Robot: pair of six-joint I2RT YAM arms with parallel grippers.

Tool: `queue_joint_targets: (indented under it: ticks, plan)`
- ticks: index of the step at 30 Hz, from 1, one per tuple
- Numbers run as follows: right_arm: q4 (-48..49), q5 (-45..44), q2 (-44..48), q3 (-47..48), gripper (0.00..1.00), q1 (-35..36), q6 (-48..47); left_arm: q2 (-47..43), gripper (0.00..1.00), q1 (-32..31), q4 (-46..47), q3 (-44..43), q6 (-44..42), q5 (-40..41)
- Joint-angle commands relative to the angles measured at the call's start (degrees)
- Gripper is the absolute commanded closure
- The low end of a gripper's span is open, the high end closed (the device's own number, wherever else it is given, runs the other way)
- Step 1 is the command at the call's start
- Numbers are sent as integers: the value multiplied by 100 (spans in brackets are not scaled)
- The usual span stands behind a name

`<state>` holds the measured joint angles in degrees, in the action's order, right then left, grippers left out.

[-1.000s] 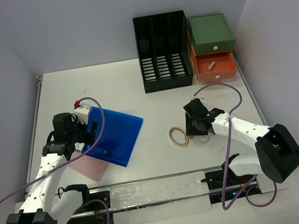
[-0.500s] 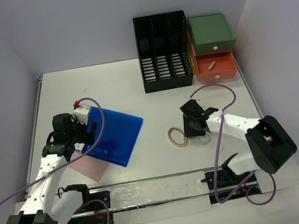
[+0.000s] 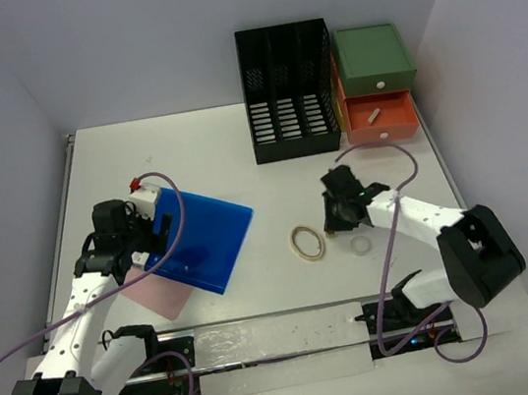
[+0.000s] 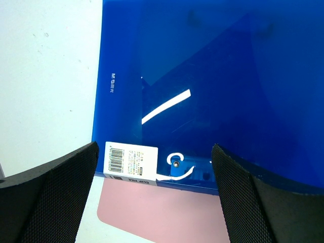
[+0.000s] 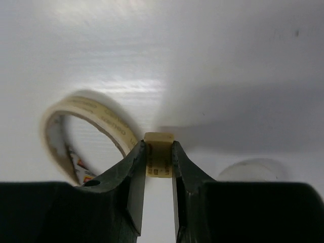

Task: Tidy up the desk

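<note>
The white desk [image 3: 198, 158] carries everything. My left gripper [image 3: 145, 252] hangs open over the near-left edge of a blue plastic folder [image 3: 201, 239], which lies on a pink sheet [image 3: 157, 290]. In the left wrist view the folder [image 4: 212, 86], its barcode label [image 4: 130, 160] and the pink sheet [image 4: 167, 212] lie between my spread fingers [image 4: 48, 195]. My right gripper [image 3: 339, 214] is shut on a small cream eraser-like block [image 5: 159, 152], just right of a tape roll [image 3: 306, 242], which also shows in the right wrist view [image 5: 88, 129].
A black slotted file rack [image 3: 289, 90] and a green and orange drawer unit [image 3: 377, 84] stand at the back right, with the orange drawer open. A clear disc [image 3: 360, 244] lies by my right gripper. A metal rail [image 3: 275, 340] runs along the near edge.
My right gripper has shifted slightly back and left with the cream block, uncovering the clear disc. The tape roll sits a little further left. The left arm has not moved.
</note>
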<state>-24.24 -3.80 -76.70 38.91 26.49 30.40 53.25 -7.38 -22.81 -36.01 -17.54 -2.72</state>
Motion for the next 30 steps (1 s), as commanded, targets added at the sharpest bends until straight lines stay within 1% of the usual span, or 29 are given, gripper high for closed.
queue_joint_targets:
  ticks: [1, 2, 4, 6, 8, 9, 10, 11, 13, 14, 16, 18, 20, 22, 24, 27, 29, 30]
  plan:
    - [1031, 1140, 1094, 740, 100, -1052, -21, -6, 1, 52, 293, 65, 7, -9]
    - [1291, 1344, 1187, 976, 100, -1524, 103, 7, 1, 52, 301, 68, 12, -9]
    - [1537, 1434, 1215, 1353, 99, -2064, 313, 53, 1, 52, 295, 59, 5, -47]
    - [1726, 1449, 828, 2093, 99, -2801, 712, 109, 1, 52, 296, 60, -5, -117]
    - [1835, 1379, 650, 2519, 99, -2986, 911, 144, 1, 52, 304, 76, -22, -142]
    - [1842, 1329, 182, 2832, 99, -3279, 1104, 188, 1, 52, 304, 70, -35, -154]
    - [1838, 1300, 26, 3090, 99, -3377, 1169, 203, 1, 52, 304, 62, -39, -158]
    - [1765, 1271, -429, 3439, 99, -3570, 1252, 244, 1, 52, 281, 7, -62, -286]
    - [1572, 1280, -900, 3974, 99, -3763, 1422, 317, 1, 52, 226, -201, -116, -495]
    - [1532, 1294, -1207, 4144, 99, -3851, 1480, 423, 1, 32, 155, -345, -185, -664]
    - [1486, 1184, -1530, 4315, 98, -3938, 1506, 628, 1, -39, -150, -805, -442, -964]
    - [1427, 1022, -1612, 4345, 98, -3958, 1460, 835, 1, -167, -311, -1193, -557, -967]
    - [1464, 840, -1649, 4212, 96, -3973, 1431, 1015, 1, -362, -452, -1783, -601, -901]
    - [1565, 802, -1724, 4079, 89, -3997, 1418, 1151, 1, -606, -554, -2158, -588, -1006]
    - [1595, 862, -1913, 4071, 87, -4057, 1410, 1340, 1, -742, -638, -2475, -377, -1308]
    - [1501, 947, -2223, 4180, 84, -4111, 1332, 1505, 1, -906, -541, -2586, -101, -1783]
    - [1419, 915, -2383, 4229, 83, -4118, 1276, 1559, 1, -997, -416, -2418, -36, -1962]
    - [1387, 888, -2503, 4251, 80, -4124, 1227, 1592, 1, -1057, -312, -2217, -3, -2045]
